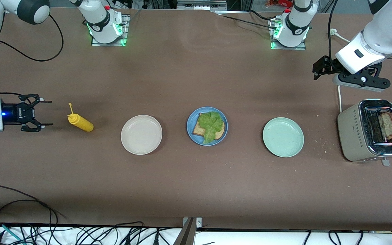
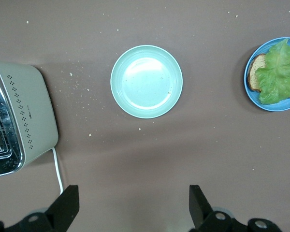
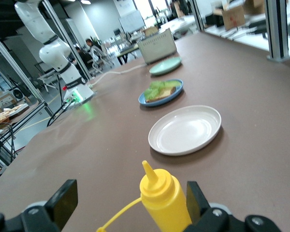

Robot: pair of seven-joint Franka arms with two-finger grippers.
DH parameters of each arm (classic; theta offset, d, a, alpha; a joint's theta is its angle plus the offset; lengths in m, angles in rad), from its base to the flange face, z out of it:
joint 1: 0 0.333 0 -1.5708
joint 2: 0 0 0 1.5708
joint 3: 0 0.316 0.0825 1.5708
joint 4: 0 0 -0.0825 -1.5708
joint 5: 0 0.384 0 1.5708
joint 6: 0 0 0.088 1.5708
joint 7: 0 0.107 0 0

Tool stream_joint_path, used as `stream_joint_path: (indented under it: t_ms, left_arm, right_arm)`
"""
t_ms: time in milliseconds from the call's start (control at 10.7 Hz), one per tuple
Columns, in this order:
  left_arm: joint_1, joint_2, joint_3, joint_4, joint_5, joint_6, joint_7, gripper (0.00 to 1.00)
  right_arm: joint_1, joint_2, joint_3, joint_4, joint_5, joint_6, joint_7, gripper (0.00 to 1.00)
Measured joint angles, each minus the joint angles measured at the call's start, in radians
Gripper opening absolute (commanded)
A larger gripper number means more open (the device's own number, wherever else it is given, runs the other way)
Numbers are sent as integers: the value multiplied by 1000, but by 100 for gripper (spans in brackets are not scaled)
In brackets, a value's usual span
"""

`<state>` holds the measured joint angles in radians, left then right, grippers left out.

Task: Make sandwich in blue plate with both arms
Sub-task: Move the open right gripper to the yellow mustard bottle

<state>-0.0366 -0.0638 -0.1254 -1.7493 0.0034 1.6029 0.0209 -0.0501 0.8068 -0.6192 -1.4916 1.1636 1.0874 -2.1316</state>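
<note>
So far the blue plate (image 1: 207,126) mid-worktop holds one bread slice under lettuce (image 1: 211,126); the second slice (image 1: 388,125) waits in the toaster (image 1: 369,131). I keep my left gripper (image 1: 332,69) released near it, my right gripper (image 1: 43,113) released beside the mustard bottle (image 1: 80,122).
</note>
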Motion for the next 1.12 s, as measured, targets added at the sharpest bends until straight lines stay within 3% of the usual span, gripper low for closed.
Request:
stream_joint_path:
  t_ms: [186, 838, 1118]
  left_arm:
    - [0, 0, 0, 0, 0, 0, 0, 100]
    - [0, 0, 0, 0, 0, -1, 0, 100]
    - [0, 0, 0, 0, 0, -4, 0, 100]
  right_arm:
    - [-75, 42, 92, 0, 32, 3, -92, 100]
    - [-105, 178, 117, 2, 111, 5, -304, 100]
    - [-110, 189, 176, 2, 124, 18, -314, 100]
